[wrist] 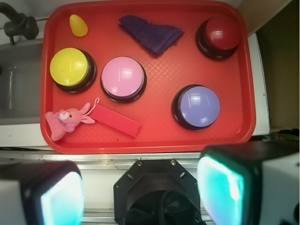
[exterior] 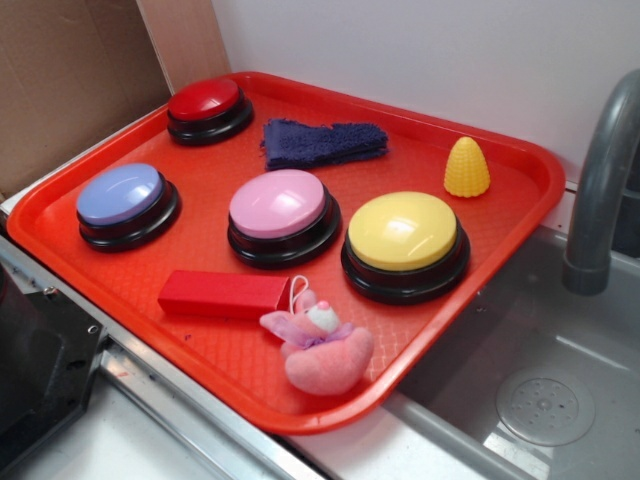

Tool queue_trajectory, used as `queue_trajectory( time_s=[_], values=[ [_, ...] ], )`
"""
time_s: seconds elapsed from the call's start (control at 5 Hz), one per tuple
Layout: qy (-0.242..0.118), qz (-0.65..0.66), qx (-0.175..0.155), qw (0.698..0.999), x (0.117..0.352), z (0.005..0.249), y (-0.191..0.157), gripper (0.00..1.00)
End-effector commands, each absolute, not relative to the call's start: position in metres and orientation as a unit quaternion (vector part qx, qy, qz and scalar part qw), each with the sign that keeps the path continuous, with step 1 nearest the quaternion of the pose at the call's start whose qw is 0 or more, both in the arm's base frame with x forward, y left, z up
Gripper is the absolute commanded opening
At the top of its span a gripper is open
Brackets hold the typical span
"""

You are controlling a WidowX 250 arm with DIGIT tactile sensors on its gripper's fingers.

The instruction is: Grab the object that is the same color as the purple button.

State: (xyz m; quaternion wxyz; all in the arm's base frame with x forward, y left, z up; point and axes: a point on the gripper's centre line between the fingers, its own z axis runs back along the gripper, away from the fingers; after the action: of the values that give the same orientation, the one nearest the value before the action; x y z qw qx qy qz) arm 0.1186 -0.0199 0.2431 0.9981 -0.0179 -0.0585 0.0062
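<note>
Wrist view, looking down from high above a red tray (wrist: pixel 243 93): the claw (wrist: pixel 140 192) hangs over the tray's near edge, its two glowing pads wide apart and empty. The task's thing, a dark blue-purple folded cloth (wrist: pixel 152 33), lies flat at the tray's far side, between a red button (wrist: pixel 221 33) and a small yellow cone (wrist: pixel 78 25). The purple button (wrist: pixel 198 106) sits well apart from it, nearer the claw. The cloth looks soft, light and limp; it will likely bunch when pinched, so closing down on its thick folded middle seems safest.
</note>
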Motion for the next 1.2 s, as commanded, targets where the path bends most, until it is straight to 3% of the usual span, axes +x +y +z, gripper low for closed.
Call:
queue_trajectory(
  time_s=[0.0,0.2,0.4,0.6,0.8,1.0],
  values=[
    [-0.059,0.006,-0.018,0.998,0.119,0.243,-0.02,1.0],
    [-0.101,-0.009,-0.008,0.995,0.156,0.242,-0.003,1.0],
    [-0.115,-0.056,-0.004,0.992,0.204,0.231,0.008,1.0],
    [-0.119,-0.093,-0.004,0.989,0.237,0.214,0.013,1.0],
    [-0.094,-0.155,0.02,0.983,0.276,0.192,0.014,1.0],
    [-0.083,-0.173,0.037,0.981,0.292,0.158,0.016,1.0]
  ],
)
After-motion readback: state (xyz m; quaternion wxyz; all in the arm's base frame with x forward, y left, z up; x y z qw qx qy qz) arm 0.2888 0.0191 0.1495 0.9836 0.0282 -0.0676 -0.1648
